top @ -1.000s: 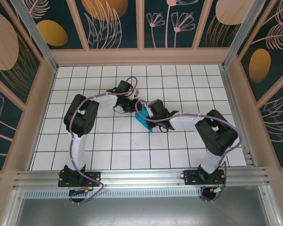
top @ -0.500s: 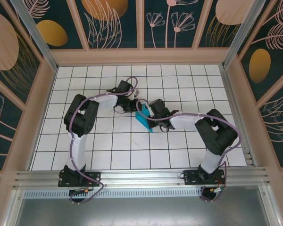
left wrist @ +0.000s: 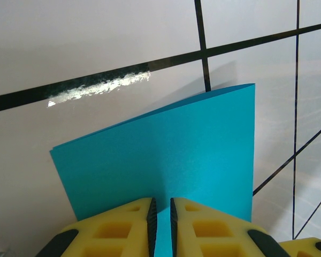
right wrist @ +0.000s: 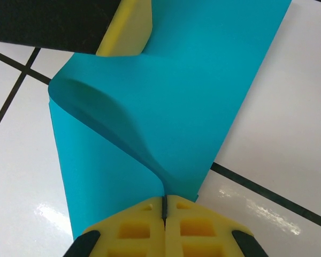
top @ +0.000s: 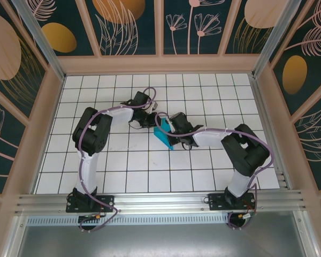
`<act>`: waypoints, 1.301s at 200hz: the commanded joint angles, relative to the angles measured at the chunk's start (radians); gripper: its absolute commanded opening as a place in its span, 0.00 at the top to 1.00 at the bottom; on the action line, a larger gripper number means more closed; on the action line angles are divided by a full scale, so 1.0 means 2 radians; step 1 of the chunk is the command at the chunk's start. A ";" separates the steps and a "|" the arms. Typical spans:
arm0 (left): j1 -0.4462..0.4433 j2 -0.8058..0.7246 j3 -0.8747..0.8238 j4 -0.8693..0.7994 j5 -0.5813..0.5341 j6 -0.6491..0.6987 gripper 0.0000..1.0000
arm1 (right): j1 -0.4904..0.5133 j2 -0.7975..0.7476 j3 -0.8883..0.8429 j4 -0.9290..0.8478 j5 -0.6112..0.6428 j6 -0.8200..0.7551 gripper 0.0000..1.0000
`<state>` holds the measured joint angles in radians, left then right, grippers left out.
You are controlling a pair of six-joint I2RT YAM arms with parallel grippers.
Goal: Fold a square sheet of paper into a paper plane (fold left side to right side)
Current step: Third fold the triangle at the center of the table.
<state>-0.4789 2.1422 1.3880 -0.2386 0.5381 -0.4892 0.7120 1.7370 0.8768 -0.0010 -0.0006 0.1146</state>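
Observation:
The square sheet of paper [top: 165, 139] is teal-blue and lies mid-table, partly folded over. My right gripper [right wrist: 164, 199] is shut on one edge of the sheet [right wrist: 203, 80], and the raised flap curls over the layer that lies flat. My left gripper [left wrist: 161, 202] rests low over the flat paper [left wrist: 166, 144], its jaws a narrow slit apart with nothing between them. One of its yellow fingers [right wrist: 129, 29] sits on the sheet's far end in the right wrist view. From above, the left gripper [top: 148, 119] and right gripper [top: 163, 127] are close together on opposite sides of the paper.
The white gridded table [top: 123, 160] is ringed by a wooden frame [top: 48, 107] and patterned walls. Both arms reach inward and nearly meet mid-table. An aluminium rail [top: 160, 201] runs along the near edge by the arm bases.
My right gripper has shifted slightly to the far left with the paper's edge in it, and the teal shape seen from above has narrowed. The left arm has barely moved.

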 commanded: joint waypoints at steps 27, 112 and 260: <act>-0.011 0.030 -0.005 -0.021 -0.020 0.010 0.81 | -0.006 0.009 0.012 -0.012 0.018 0.008 1.00; -0.011 0.028 -0.004 -0.020 -0.019 0.010 0.81 | -0.005 0.009 0.017 -0.010 0.010 0.008 1.00; -0.012 0.028 -0.005 -0.019 -0.016 0.010 0.80 | -0.002 0.024 0.028 -0.012 -0.010 0.013 1.00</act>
<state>-0.4793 2.1422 1.3880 -0.2382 0.5388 -0.4892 0.7074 1.7596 0.9104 -0.0078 -0.0021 0.1150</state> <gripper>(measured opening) 0.199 0.056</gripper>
